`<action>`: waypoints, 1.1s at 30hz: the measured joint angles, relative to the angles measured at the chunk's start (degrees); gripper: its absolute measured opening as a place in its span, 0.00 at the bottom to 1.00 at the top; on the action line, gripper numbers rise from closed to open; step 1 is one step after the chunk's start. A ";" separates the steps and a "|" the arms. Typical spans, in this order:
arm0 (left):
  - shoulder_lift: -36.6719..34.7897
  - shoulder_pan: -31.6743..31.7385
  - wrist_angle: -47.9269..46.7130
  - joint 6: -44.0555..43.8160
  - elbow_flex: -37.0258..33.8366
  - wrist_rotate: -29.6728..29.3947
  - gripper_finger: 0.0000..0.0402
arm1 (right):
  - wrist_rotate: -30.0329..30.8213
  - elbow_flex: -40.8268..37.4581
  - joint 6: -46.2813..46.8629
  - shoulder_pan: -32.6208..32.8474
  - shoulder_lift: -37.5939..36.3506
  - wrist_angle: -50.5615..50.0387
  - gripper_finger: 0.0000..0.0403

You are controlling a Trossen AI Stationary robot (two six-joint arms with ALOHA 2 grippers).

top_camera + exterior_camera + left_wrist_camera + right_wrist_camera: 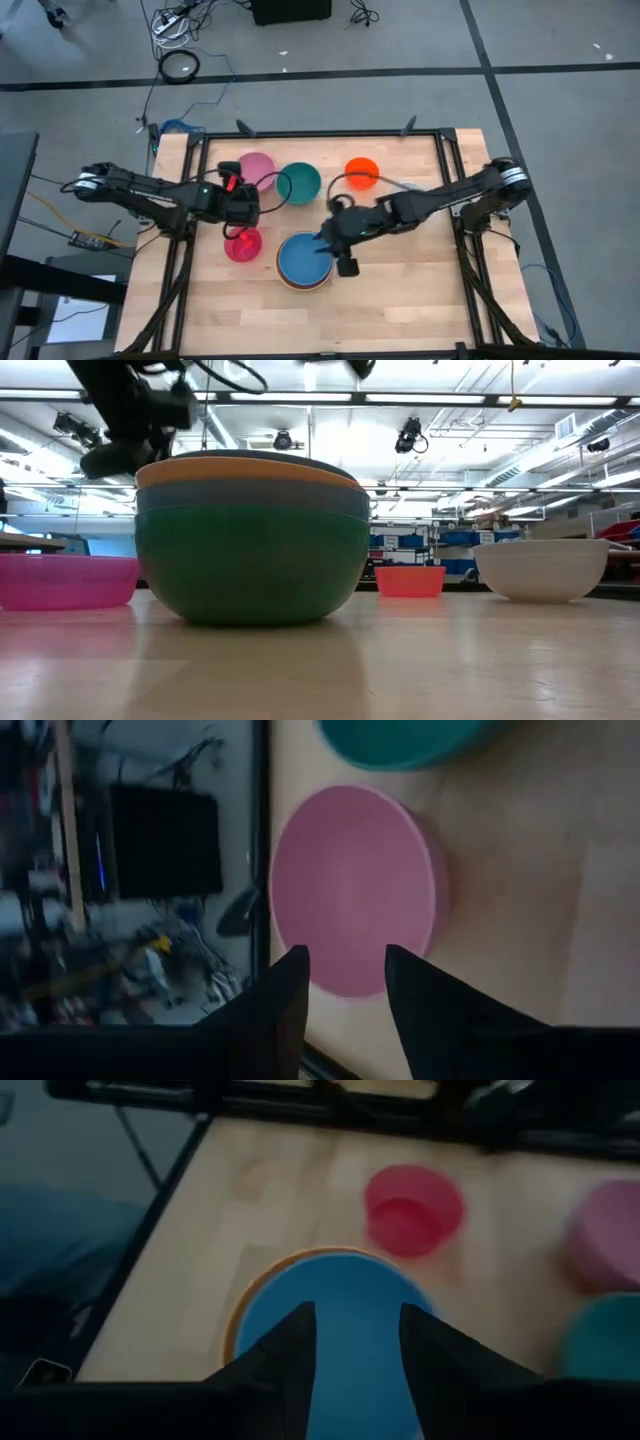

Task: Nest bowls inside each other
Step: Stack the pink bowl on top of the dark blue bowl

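A stack of nested bowls (303,262) stands at the table's near middle, a blue bowl (340,1320) innermost; the low view shows its orange, light blue and green walls (250,530). My right gripper (355,1342) hangs open well above the blue bowl's right side (330,245) and touches nothing. My left gripper (345,985) is open above the near edge of the pink bowl (350,885), which sits at the far left (257,168). A teal bowl (299,183), a small orange bowl (362,172) and a red bowl (243,244) each stand alone. A white bowl (540,568) shows whole only in the low view.
A black frame (320,133) runs along the table's far edge and down both sides. Bare wood (400,270) lies to the right of the stack. Cables (180,65) lie on the floor beyond the far edge.
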 joint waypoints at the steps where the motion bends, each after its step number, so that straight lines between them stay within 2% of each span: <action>1: -0.07 0.88 1.10 4.89 -0.68 1.23 0.35 | 1.24 0.00 0.00 0.00 -1.56 -1.63 0.33; 4: -1.45 4.30 4.71 16.76 -2.76 8.16 0.35 | 4.42 0.00 1.30 0.03 -6.23 -5.97 0.32; 6: -2.93 7.71 6.88 21.21 -3.99 13.90 0.35 | 6.57 0.00 2.64 0.52 -9.03 -8.39 0.32; 12: -7.58 16.66 8.98 27.06 -4.61 23.61 0.35 | 12.13 0.00 4.55 2.96 -13.43 -13.12 0.32; 16: -8.61 21.47 9.29 28.70 -4.59 31.67 0.35 | 13.65 0.00 5.71 3.64 -13.85 -14.56 0.32; 26: -4.66 28.89 9.66 35.26 -4.57 39.04 0.35 | 13.68 0.00 9.63 3.65 -13.48 -17.11 0.32; 33: -0.93 32.41 11.86 38.91 -4.57 40.15 0.35 | 13.71 0.00 9.75 3.65 -13.45 -17.14 0.32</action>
